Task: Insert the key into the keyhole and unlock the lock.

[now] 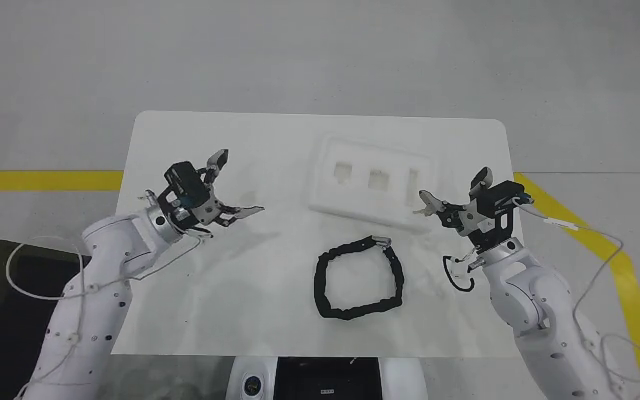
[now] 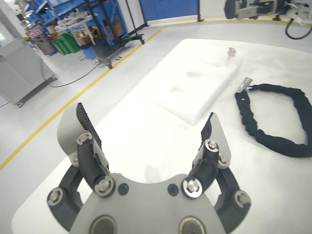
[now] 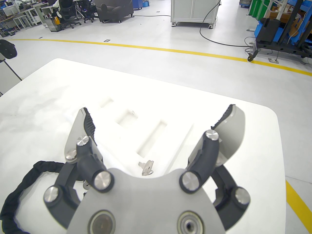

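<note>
left gripper (image 2: pixel 146 110) is closest to us in its wrist view: jaws spread wide, nothing between them, hovering over the table (image 1: pixel 250 300) off one short end of the foam tray (image 1: pixel 325 185). right gripper (image 3: pixel 158 108) sits at the tray's opposite short end, also splayed and empty, with one fingertip (image 1: pixel 425 197) over the tray's edge. we see the key (image 3: pixel 146 168) standing upright in the tray at that same end, beside the nearest of the tray's three recesses (image 1: pixel 378 180). chain lock (image 2: pixel 280 89), a black sleeved loop, lies flat on the table just beside the tray's long side nearer the robot. its metal lock end (image 2: pixel 245 83) points at the tray. we can't make out the keyhole.
</note>
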